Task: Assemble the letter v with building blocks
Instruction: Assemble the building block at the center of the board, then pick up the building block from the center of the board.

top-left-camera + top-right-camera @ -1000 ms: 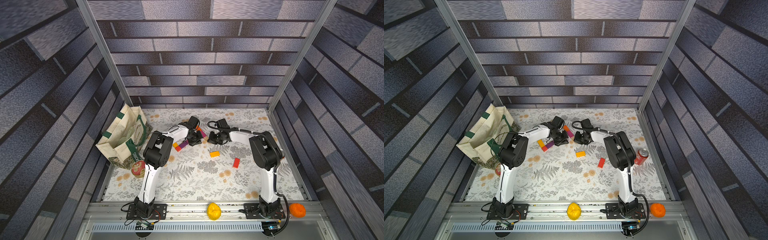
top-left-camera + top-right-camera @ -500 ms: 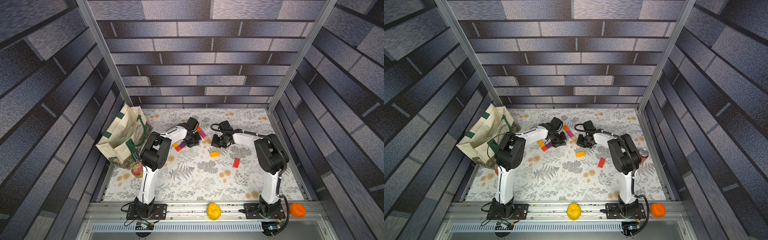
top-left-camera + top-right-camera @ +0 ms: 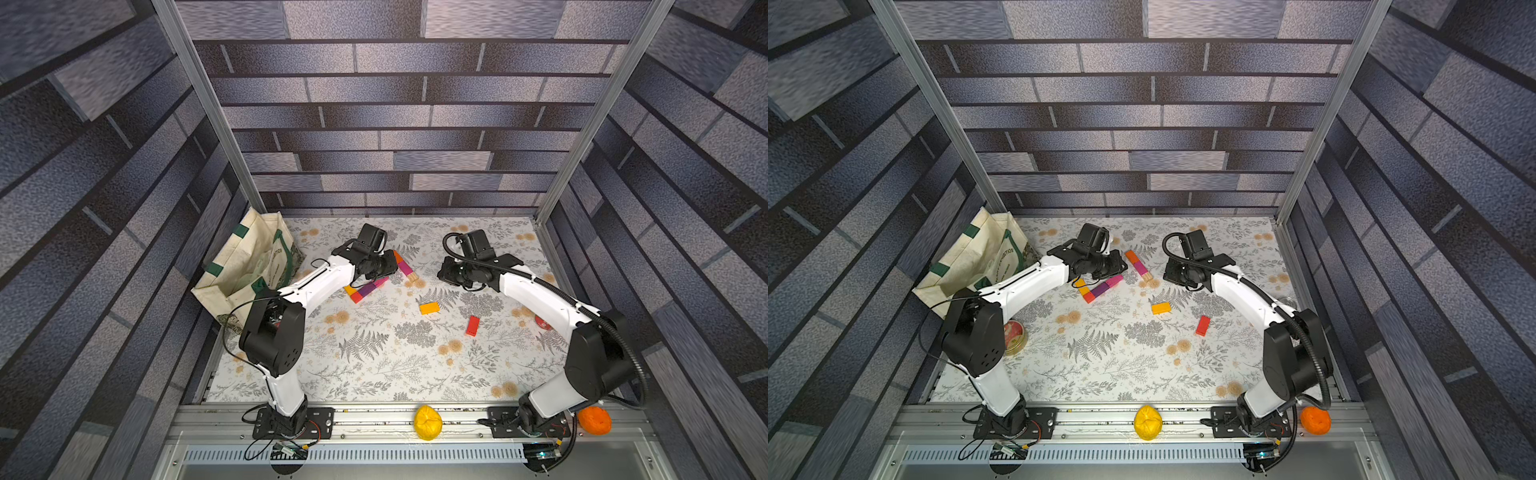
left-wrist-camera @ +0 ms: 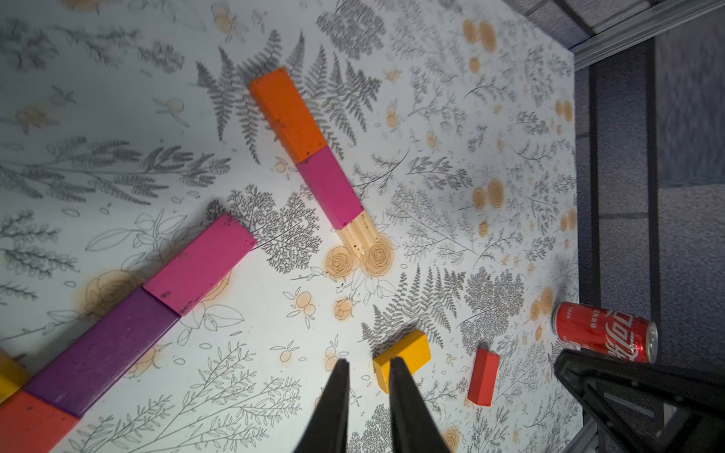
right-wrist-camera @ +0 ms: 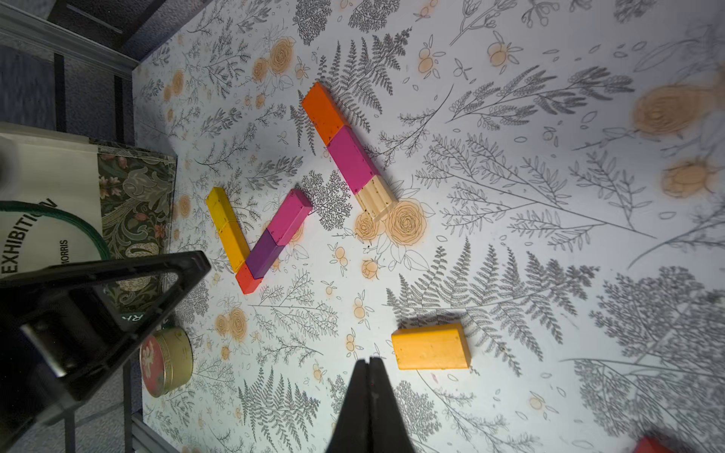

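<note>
Two rows of building blocks lie at the back middle of the table. One row runs orange (image 4: pixel 288 113), magenta (image 4: pixel 329 188), then plain wood (image 4: pixel 359 235). The other bends in a small v: yellow (image 5: pixel 219 204), amber, red (image 5: pixel 247 280), purple (image 5: pixel 266 255), magenta (image 5: pixel 290 217). The two rows stand apart. A loose yellow-orange block (image 3: pixel 429 308) and a loose red block (image 3: pixel 472 325) lie nearer the front. My left gripper (image 4: pixel 368 361) hovers over the bent row (image 3: pixel 365 289), slightly open and empty. My right gripper (image 5: pixel 368 359) is shut and empty, right of the wood block (image 3: pixel 412 277).
A cream tote bag (image 3: pixel 249 266) leans at the left wall, a round tin (image 3: pixel 1015 332) near the left arm's elbow. A red soda can (image 4: pixel 604 337) lies by the right edge. A yellow lump (image 3: pixel 428 422) and an orange one (image 3: pixel 595 419) sit on the front rail.
The left jaws have parted a little from shut. The right gripper has drawn back to the right, away from the blocks.
</note>
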{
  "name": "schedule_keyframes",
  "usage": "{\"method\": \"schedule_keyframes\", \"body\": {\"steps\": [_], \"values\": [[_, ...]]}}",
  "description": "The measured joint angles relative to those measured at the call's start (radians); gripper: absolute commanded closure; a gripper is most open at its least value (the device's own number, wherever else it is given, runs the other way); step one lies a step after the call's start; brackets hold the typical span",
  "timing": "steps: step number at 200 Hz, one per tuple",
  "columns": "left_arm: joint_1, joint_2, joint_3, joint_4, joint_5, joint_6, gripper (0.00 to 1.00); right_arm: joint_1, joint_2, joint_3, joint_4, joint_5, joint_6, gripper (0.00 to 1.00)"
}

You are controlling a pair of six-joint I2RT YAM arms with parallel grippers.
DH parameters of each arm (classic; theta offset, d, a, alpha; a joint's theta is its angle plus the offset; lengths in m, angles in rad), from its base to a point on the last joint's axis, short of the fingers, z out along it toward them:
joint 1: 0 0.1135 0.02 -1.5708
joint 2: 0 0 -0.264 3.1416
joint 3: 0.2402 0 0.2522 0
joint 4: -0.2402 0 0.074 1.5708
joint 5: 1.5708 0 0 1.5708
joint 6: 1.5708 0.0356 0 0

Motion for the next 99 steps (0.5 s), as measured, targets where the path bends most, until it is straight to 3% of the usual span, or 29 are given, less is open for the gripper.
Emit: {"method": "schedule_keyframes", "body": {"steps": [55, 99], "values": [[-0.107, -0.053, 0.004, -0.081, -0.017, 0.286, 0.50, -0.001, -0.261, -0.126, -0.085, 0.091, 0.009, 0.78], [-0.190, 0.063, 0.113, -0.222, -0.017, 0.441, 0.42, -0.002, -0.403, -0.251, -0.112, 0.131, 0.047, 0.64]]}}
